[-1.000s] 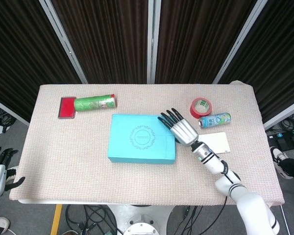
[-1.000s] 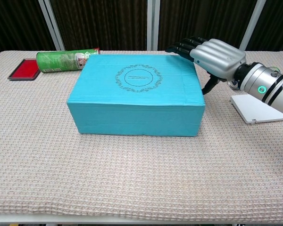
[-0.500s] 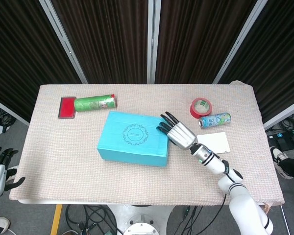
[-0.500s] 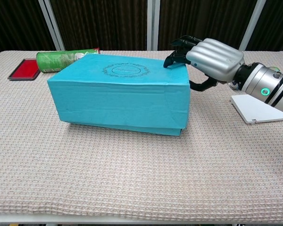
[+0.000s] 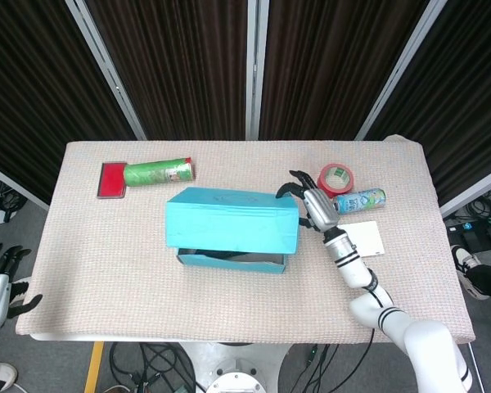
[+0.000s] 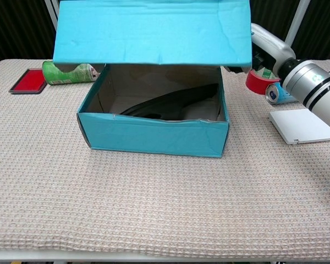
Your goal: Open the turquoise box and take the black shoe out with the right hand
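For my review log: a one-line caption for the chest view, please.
Right hand holds the turquoise lid raised above the box, exposing the black shoe inside.

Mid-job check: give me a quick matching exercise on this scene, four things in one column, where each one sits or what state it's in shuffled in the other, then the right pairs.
Things:
1. turquoise lid
2. black shoe
3. red tape roll
4. green can

Places or states:
A. lying on its side beside the red pad
B. lifted above the box by the right hand
C. inside the open turquoise box
D. just behind the blue drink can

Pairs: 1-B, 2-C, 3-D, 4-A
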Tool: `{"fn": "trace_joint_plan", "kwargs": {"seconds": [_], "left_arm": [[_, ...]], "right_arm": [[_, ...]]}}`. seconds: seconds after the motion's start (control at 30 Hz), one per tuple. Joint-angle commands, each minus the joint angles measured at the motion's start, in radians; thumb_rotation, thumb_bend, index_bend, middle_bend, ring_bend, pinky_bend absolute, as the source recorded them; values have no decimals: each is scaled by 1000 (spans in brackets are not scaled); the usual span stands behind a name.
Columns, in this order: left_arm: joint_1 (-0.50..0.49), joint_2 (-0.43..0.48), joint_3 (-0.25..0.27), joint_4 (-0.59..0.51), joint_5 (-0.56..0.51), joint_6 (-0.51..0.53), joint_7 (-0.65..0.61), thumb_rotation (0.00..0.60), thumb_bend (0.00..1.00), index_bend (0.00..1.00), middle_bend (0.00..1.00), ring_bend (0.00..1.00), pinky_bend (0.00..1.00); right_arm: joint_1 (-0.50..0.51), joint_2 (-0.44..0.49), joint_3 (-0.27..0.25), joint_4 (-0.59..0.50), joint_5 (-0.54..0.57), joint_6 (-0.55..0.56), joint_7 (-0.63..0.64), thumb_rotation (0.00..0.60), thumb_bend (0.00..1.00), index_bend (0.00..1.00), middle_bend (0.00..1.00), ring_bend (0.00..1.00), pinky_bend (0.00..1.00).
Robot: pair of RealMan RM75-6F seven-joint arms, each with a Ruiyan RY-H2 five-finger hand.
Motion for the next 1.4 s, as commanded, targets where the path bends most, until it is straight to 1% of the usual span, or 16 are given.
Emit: {"fn": "trace_joint_plan", "kwargs": {"seconds": [0.03,0.2,0.3,0.37,0.5,0.57,0.63,0.67,0.77,0.8,0.9,0.97,1.17,1.27,1.3,1.4], "left_arm": [[-2,3,-1,-1,5,2,-1,600,135,195,143,29,158],[-8,16,-4,0,16,4,5,600,135,195,143,29,158],[-15,25,-8,1,16,-3,5,600,135,195,143,29,158],[-20,29,-9,3,19,-6,1,600,135,195,142,29,158],[-29,39,-11,9,29,-12,-8,600,135,195,143,29,159],[-33,40,-14,12,26,-14,6,600,135,194,143,29,159],[-38,41,-17,10,25,-18,8,600,135,195,143,29,158],[-40,42,-17,10,26,-20,7,600,135,195,143,29,158],[-43,44,-18,13,25,-24,4,600,136,195,142,29,158],[-44,43,-18,14,23,-25,0,600,136,195,142,29,159],[-45,39,-17,21,19,-30,-9,600,135,195,142,29,159],[-48,38,-18,24,21,-31,-17,600,135,195,142,29,159],[-69,47,-29,19,35,-36,-14,600,136,195,143,29,158],[-86,54,-36,9,47,-44,-12,600,136,195,142,29,158],[-93,56,-38,4,54,-47,-13,600,136,195,143,29,158],[-111,61,-40,-8,69,-58,-15,600,135,195,142,29,158]], "right_arm": [[9,134,126,-266,182,-218,92,600,589,412,346,55,0],[18,205,237,-429,359,-372,103,600,528,364,314,32,0],[29,225,279,-472,440,-426,74,600,476,314,281,7,0],[36,228,306,-490,495,-446,53,600,434,254,253,0,0],[58,232,355,-514,606,-467,-10,600,361,70,151,0,0],[73,227,372,-511,648,-457,-50,600,315,5,69,0,0],[90,219,389,-504,699,-436,-104,600,247,0,10,0,0],[95,214,395,-502,719,-419,-129,600,207,0,0,0,0],[110,182,410,-485,753,-297,-228,600,119,0,0,0,0],[112,168,413,-477,753,-244,-264,600,97,0,0,0,0],[98,158,415,-486,722,-161,-302,600,54,0,0,0,0],[81,175,403,-504,677,-137,-308,600,40,0,0,0,0],[-3,248,328,-571,481,-26,-306,600,14,0,0,0,0],[-53,339,254,-657,391,-63,-304,600,14,0,0,0,0],[-73,385,217,-703,350,-83,-310,600,14,0,0,0,0],[-108,475,133,-784,226,-92,-337,600,14,0,0,0,0]]}}
